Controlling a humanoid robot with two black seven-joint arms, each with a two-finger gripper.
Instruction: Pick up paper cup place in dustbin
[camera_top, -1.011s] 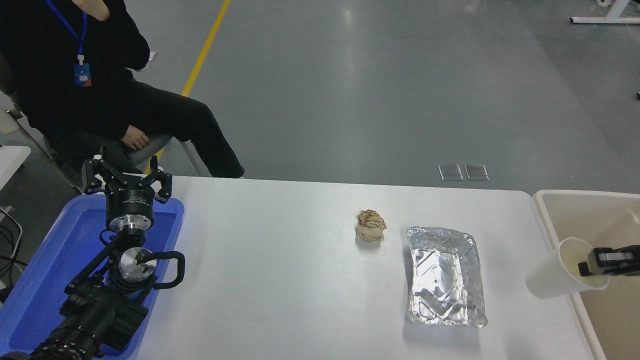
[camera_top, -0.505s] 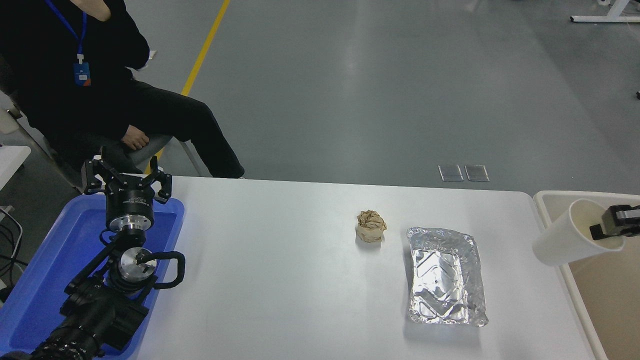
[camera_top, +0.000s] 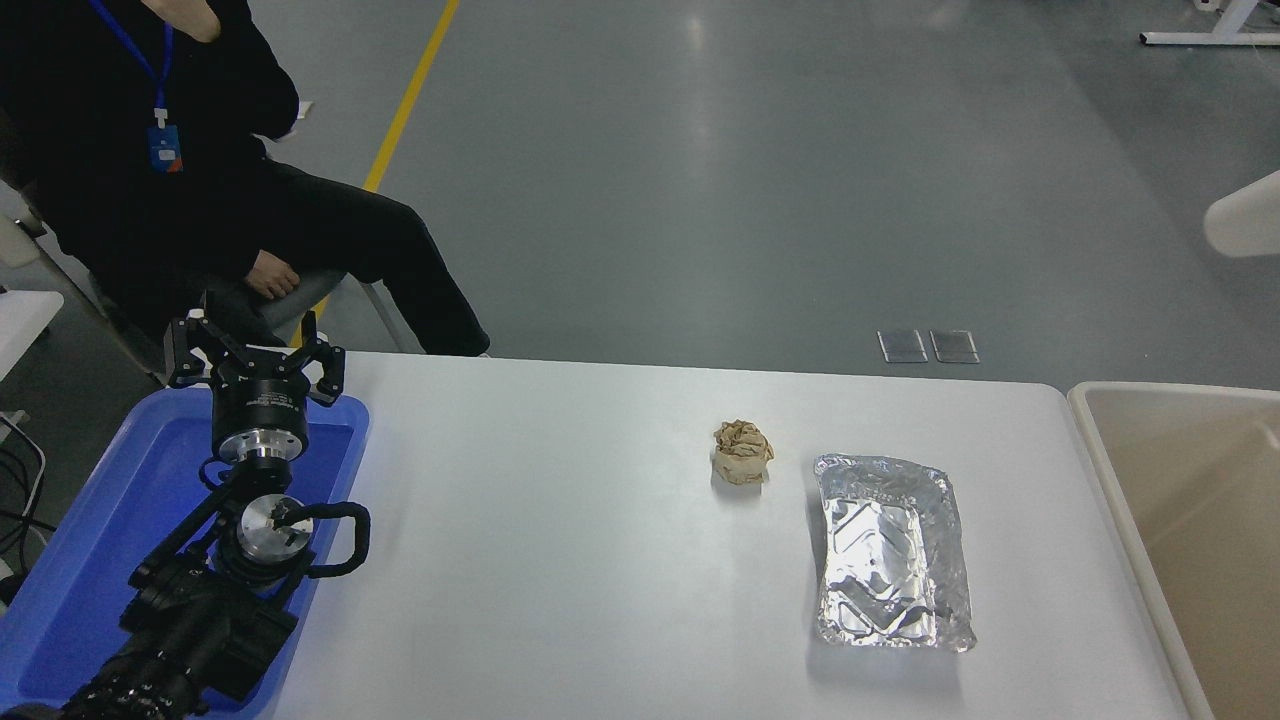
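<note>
A cream-white paper cup (camera_top: 1248, 215) shows only in part at the right edge of the head view, high in the picture above the dustbin's far end; what holds it is cut off by the frame. The beige dustbin (camera_top: 1098, 440) stands off the table's right end, its tan inside visible. My right gripper is out of view. My left gripper (camera_top: 255, 350) is parked at the lower left over the blue tray, its fingers spread and empty.
A crumpled brown paper ball (camera_top: 742, 451) and a foil tray (camera_top: 890, 550) lie on the white table (camera_top: 560, 560) right of centre. A blue plastic tray (camera_top: 100, 540) sits at the left edge. A person in black sits at the far left.
The cup has risen from the dustbin's near rim to high at the right edge. The right gripper holding it has left the picture. The left arm has not moved.
</note>
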